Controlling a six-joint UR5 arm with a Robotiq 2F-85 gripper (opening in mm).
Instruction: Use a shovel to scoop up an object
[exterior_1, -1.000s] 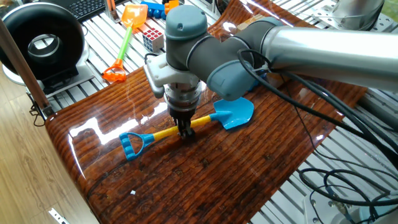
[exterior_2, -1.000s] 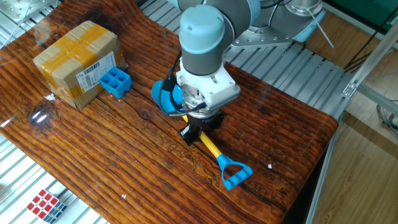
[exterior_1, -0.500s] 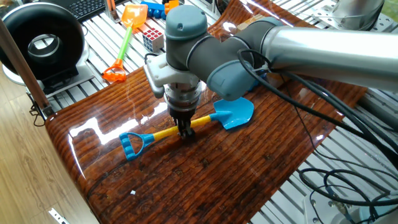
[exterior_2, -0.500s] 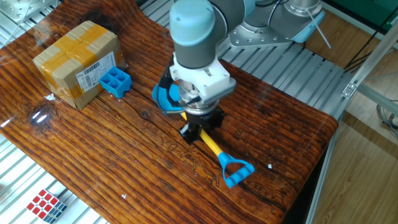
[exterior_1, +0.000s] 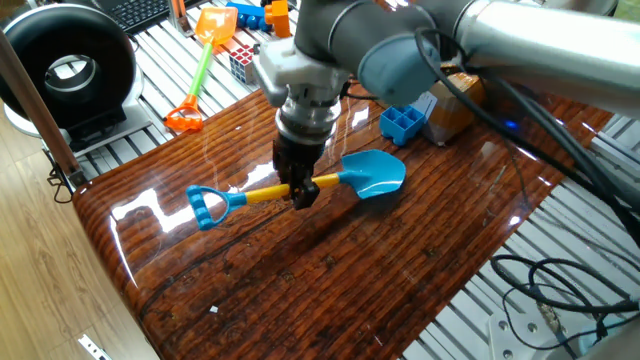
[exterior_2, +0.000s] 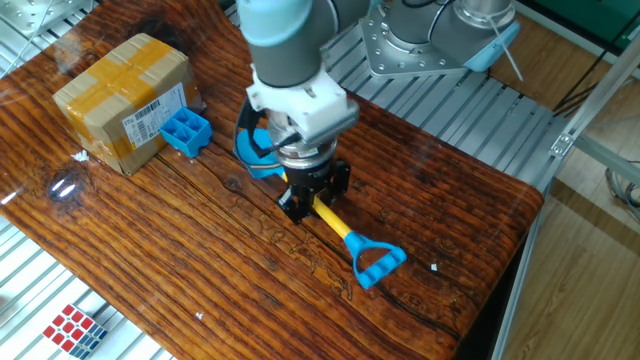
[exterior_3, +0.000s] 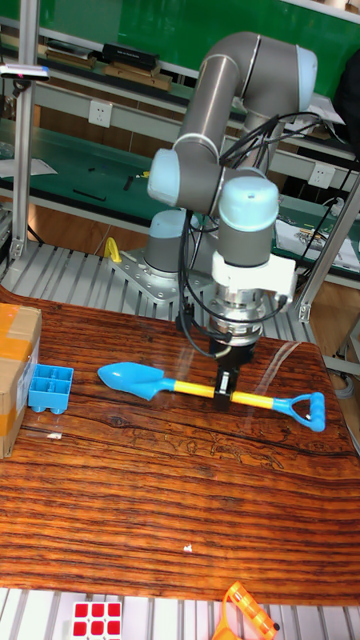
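Note:
The shovel lies level, with its blue blade (exterior_3: 130, 378) pointing toward the box side, a yellow shaft (exterior_3: 190, 388) and a blue loop (exterior_3: 305, 410). My gripper (exterior_3: 226, 388) is shut on the middle of the shaft, pointing straight down. In the other fixed view the gripper (exterior_2: 312, 205) hides part of the blade (exterior_2: 248, 160); the loop (exterior_2: 376, 264) sticks out toward the table's edge. The object, a small blue block (exterior_2: 186, 130) with square cells, rests against the cardboard box, a short way beyond the blade. In one fixed view I see the gripper (exterior_1: 303, 190), blade (exterior_1: 375, 173) and block (exterior_1: 405, 122).
A brown cardboard box (exterior_2: 125, 100) stands at the table's end behind the block. A puzzle cube (exterior_3: 98, 618) and an orange shovel (exterior_3: 250, 615) lie off the wooden top on the slatted frame. A black round device (exterior_1: 65, 70) stands beyond the table corner.
My gripper has moved straight up, carrying the shovel with it. The block and box have not moved.

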